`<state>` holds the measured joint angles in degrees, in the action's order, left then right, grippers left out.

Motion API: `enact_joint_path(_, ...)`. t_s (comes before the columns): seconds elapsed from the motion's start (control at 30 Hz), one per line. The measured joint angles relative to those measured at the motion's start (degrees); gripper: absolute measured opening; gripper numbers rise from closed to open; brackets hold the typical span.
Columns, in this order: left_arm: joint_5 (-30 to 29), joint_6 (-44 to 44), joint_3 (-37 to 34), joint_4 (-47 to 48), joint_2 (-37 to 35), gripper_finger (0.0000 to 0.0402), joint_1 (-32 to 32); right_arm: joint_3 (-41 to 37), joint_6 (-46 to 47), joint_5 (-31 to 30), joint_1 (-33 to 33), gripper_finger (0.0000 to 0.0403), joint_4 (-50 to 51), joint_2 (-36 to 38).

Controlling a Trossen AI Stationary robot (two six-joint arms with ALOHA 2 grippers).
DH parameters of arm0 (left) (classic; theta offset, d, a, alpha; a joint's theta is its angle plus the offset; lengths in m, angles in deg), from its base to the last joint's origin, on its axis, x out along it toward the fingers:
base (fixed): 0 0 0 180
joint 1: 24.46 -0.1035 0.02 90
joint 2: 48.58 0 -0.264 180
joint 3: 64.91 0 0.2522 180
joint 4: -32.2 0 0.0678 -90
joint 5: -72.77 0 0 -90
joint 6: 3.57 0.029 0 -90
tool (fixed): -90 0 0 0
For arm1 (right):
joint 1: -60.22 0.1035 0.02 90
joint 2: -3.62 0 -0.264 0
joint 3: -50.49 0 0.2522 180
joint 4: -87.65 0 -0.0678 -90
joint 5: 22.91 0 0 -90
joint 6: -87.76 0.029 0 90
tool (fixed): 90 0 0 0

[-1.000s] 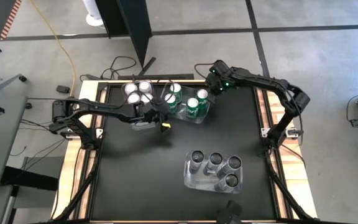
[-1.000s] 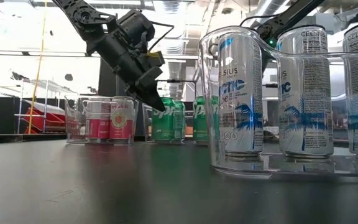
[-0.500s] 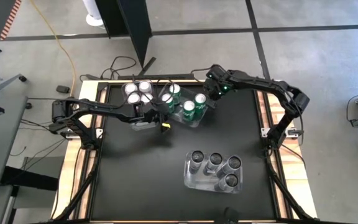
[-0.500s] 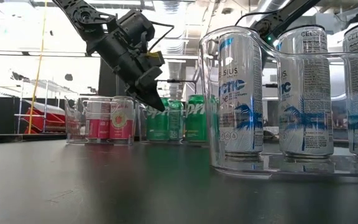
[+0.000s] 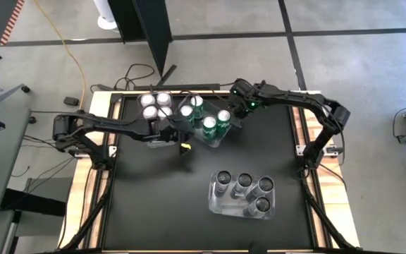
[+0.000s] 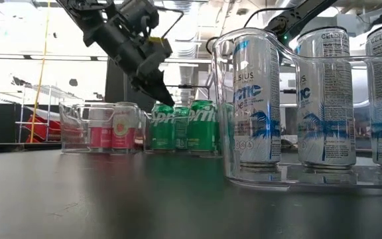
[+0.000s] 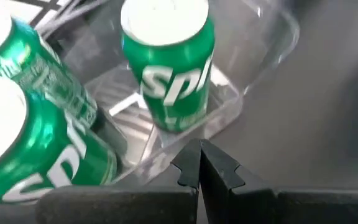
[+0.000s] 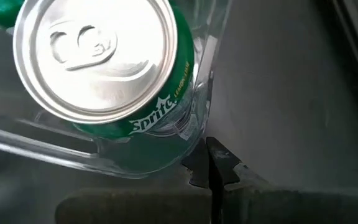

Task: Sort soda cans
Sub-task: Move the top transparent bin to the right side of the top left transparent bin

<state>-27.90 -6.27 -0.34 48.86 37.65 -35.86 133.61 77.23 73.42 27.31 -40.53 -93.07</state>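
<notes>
Sorting looks finished: pink cans (image 5: 156, 105), green Sprite cans (image 5: 204, 120) and silver Celsius cans (image 5: 244, 189) fill separate clear bins. Left gripper (image 5: 182, 136) and right gripper (image 5: 240, 107), jaws together, flank the far green bin (image 5: 216, 138).

High view: whole table (image 5: 154, 212) seen from straight overhead, both arms included. Low view: set at tabletop height, aimed level across table into room; bin of silver Celsius cans (image 6: 310, 99) looms close at 3 o'clock, green cans (image 6: 184, 126) farther back. Left wrist view: pressed close on green cans (image 7: 166, 68) from above. Right wrist view: one green can top (image 8: 98, 56) seen near. Green-can bin (image 5: 206, 123) shared by all four views.
</notes>
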Motion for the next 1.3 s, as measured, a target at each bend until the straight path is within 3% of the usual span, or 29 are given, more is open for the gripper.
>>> enact_joint_path(0.5,-0.13,2.28,0.02,0.84,-9.41,0.0,3.25,-0.02,0.63,0.07,4.99,0.0,-1.77,-0.07)
enact_joint_path(0.93,-0.21,2.15,0.04,2.94,-9.39,0.0,3.62,-0.02,-1.4,0.02,8.52,0.0,-4.14,-0.13)
enact_joint_path(1.07,3.2,3.49,0.09,2.78,-8.84,0.0,4.59,-0.02,-1.84,0.02,9.54,0.0,-4.61,-0.13)
enact_joint_path(1.3,4.27,4.69,0.11,2.47,-5.06,0.0,7.11,-0.02,-1.99,0.04,10.97,0.0,-6.13,-0.13)
